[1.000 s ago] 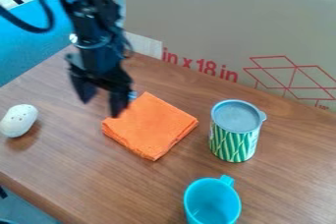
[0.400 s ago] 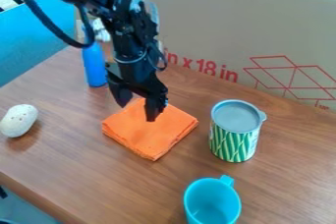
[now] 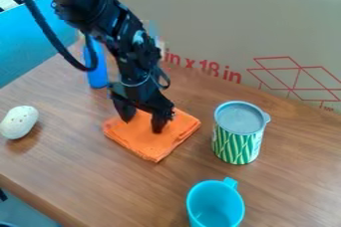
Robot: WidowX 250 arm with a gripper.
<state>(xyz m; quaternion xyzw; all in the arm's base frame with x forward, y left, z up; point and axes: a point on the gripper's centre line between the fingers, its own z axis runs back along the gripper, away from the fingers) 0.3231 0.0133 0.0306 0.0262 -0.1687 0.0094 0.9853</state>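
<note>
"What's changed?"
"The black gripper (image 3: pixel 142 122) has come down to the folded, square orange cloth (image 3: pixel 148 145), near the green-striped cylindrical can (image 3: pixel 237 144)."
"Its jaws?"
"Spread, pinching nothing; it seems placed for gripping the cloth."

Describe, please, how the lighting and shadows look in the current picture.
In the camera view, the light looks soft and diffuse; a dim shadow lies on the wooden table just below the white rounded object, and the black gripper is so dark that its detail is hard to read.
</note>
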